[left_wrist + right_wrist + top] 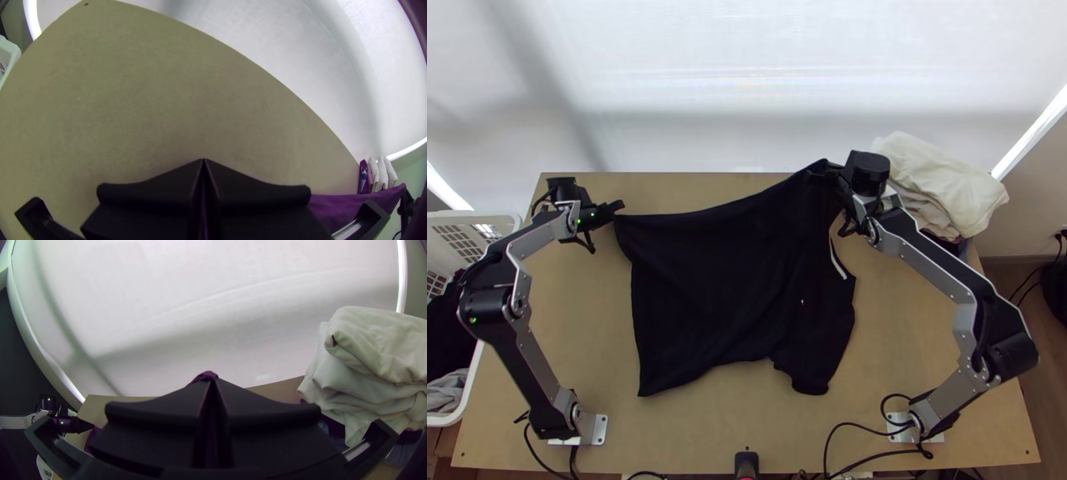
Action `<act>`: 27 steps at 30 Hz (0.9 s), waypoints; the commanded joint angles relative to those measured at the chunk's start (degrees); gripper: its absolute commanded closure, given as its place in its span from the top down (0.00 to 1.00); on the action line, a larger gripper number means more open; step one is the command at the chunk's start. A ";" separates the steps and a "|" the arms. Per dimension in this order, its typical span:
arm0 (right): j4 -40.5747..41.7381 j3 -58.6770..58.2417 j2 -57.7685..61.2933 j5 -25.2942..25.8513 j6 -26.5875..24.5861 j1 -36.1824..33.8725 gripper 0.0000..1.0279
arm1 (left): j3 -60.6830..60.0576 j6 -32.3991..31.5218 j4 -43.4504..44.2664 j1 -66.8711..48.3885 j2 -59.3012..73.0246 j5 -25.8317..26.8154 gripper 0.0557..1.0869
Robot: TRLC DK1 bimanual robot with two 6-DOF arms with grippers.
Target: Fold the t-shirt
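Taking the top view as a clock with twelve at the far side, the dark t-shirt [731, 280] lies over the middle of the bench [691, 432], spread out, its far border stretched between the two pincers. From ten o'clock this border rises gently toward one o'clock. The near hem is uneven: one corner points to eight o'clock, while a rounded part ends toward five. A narrow white strip [837, 260] shows on the three o'clock side of the cloth.

The left pincer [621, 206], at ten o'clock, is pinching the shirt's corner there; in the left wrist view its tips meet, with a sliver of cloth between the fingers [155, 193]. The right pincer [821, 169], at one o'clock, is closed on the other end of that border, and a small tuft of fabric pokes out past its tips in the right wrist view.

At two o'clock, over the bench's far corner, sits a heap of folded clothes [939, 180], pale ones on top and darker ones beneath. A white basket [475, 216] stands beside the bench at nine o'clock, holding black cloth [447, 336] and grey cloth [447, 392]. A white screen [747, 96] rises beyond twelve.
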 commanded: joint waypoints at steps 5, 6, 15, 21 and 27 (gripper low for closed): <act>1.13 2.00 0.28 0.17 0.99 -0.01 0.03 | 3.21 -1.86 -6.68 0.76 1.06 7.80 0.62; 1.13 2.00 0.28 0.17 0.99 0.08 0.03 | 3.12 -1.95 -6.68 0.76 0.62 7.80 0.62; 0.86 1.12 -0.51 0.17 0.82 0.34 0.03 | 3.91 -4.49 -7.39 1.55 -2.20 7.71 0.71; 0.86 1.12 -0.60 0.26 0.64 0.78 0.03 | 3.47 -3.00 -10.11 1.81 -3.25 7.71 0.70; 0.86 1.12 -0.60 0.26 0.55 0.96 0.03 | 1.37 -2.12 -11.60 1.37 -5.01 7.71 0.69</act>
